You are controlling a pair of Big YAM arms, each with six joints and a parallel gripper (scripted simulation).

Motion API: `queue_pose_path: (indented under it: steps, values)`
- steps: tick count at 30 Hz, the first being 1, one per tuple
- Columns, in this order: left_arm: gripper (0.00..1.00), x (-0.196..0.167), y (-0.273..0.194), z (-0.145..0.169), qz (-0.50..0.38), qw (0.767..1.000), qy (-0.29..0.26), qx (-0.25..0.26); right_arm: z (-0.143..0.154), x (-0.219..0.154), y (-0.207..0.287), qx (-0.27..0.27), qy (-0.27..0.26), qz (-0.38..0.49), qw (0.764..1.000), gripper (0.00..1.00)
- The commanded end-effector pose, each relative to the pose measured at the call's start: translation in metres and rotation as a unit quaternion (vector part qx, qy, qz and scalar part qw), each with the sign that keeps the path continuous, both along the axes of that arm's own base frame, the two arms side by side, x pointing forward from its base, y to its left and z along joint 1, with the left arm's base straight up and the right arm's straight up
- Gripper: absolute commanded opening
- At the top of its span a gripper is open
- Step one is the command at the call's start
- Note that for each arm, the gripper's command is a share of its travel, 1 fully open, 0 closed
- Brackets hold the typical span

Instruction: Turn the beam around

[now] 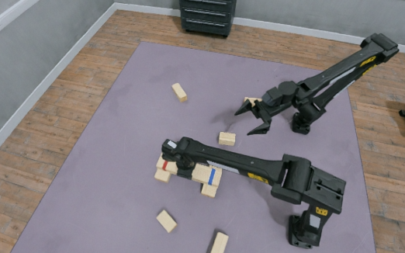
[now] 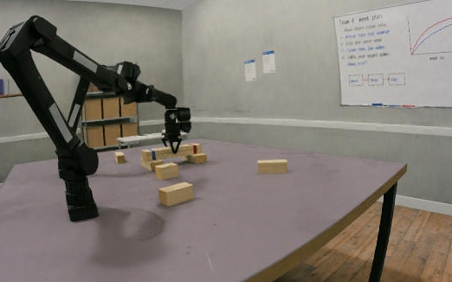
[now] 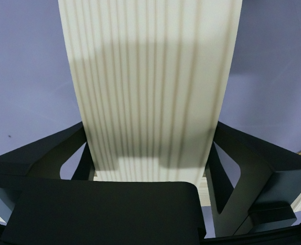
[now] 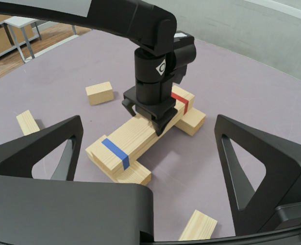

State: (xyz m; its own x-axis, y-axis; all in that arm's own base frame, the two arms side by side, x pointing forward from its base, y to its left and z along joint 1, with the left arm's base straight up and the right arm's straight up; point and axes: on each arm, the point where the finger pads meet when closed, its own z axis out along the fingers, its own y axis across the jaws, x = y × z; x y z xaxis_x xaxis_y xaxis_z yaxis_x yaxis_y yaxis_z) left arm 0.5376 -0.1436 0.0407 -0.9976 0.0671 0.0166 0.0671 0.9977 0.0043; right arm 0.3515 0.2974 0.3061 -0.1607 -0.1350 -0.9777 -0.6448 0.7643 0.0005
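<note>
You have the long pale wooden beam with red and blue bands point(image 1: 207, 175) point(image 2: 166, 152) point(image 3: 150, 92) point(image 4: 129, 137) lying level across the two bearers, a pale wooden block under the red-banded end point(image 1: 162, 175) point(image 2: 198, 158) point(image 4: 191, 118) and a pale wooden block under the blue-banded end point(image 1: 209, 190) point(image 2: 153, 164) point(image 4: 139, 175). Both ends look seated; you cannot tell from these views whether the middle is exactly halfway or the angle exactly square. Your left black gripper point(image 1: 185, 172) point(image 2: 171, 149) point(image 3: 150, 126) point(image 4: 146, 124) points down and pinches the beam between the bands, one finger against each long side. Your right black gripper point(image 1: 246, 123) point(image 4: 148, 118) is spread wide, with nothing between its fingers; it is raised above the purple tabletop point(image 1: 114, 128) point(image 2: 235, 233) point(image 3: 26, 78) point(image 4: 53, 71), facing the beam from well apart. Note one loose pale wooden block point(image 1: 226, 138) point(image 2: 166, 171) point(image 4: 198, 226) near the blue-banded end, on the side towards the right arm, apart from the beam; in the top view you can count four more loose blocks, spread around the work
</note>
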Motion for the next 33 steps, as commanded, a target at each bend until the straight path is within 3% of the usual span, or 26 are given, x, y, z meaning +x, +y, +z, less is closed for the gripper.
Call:
queue_pose_path:
  steps: [1, 2, 4, 6, 12, 17, 21, 26, 33]
  values:
    - [0.67, 0.024, -0.012, 0.022, 0.004, 1.0, -0.03, -0.008, 0.043, 0.015, 0.006, 0.028, -0.033, -0.004, 0.999, 1.0]
    - [0.67, 0.024, -0.012, 0.022, 0.004, 1.0, -0.03, -0.008, 0.043, 0.015, 0.006, 0.028, -0.033, -0.004, 0.999, 1.0]
    - [0.89, 0.013, -0.004, 0.022, 0.004, 0.999, -0.032, -0.009, 0.043, 0.015, 0.006, 0.028, -0.033, -0.004, 0.999, 1.0]
    - [1.0, 0.01, -0.004, 0.035, 0.001, 0.999, -0.035, -0.009, 0.043, 0.015, 0.006, 0.028, -0.033, -0.004, 0.999, 1.0]
    - [1.0, 0.017, -0.006, 0.075, 0.001, 0.999, -0.044, -0.012, 0.043, 0.015, 0.006, 0.028, -0.033, -0.004, 0.999, 1.0]
    - [1.0, 0.016, -0.006, 0.092, 0.001, 0.999, -0.043, -0.011, 0.043, 0.015, 0.006, 0.028, -0.033, -0.004, 0.999, 1.0]
    - [1.0, 0.009, -0.007, 0.088, 0.004, 0.999, -0.047, -0.01, 0.043, 0.015, 0.006, 0.028, -0.033, -0.004, 0.999, 1.0]
    - [1.0, 0.003, -0.009, 0.099, 0.002, 0.994, -0.112, -0.017, 0.043, 0.015, 0.006, 0.028, -0.033, -0.004, 0.999, 1.0]
    - [1.0, -0.001, -0.008, 0.132, -0.009, 0.967, -0.252, -0.026, 0.043, 0.015, 0.006, 0.028, -0.033, -0.004, 0.999, 1.0]
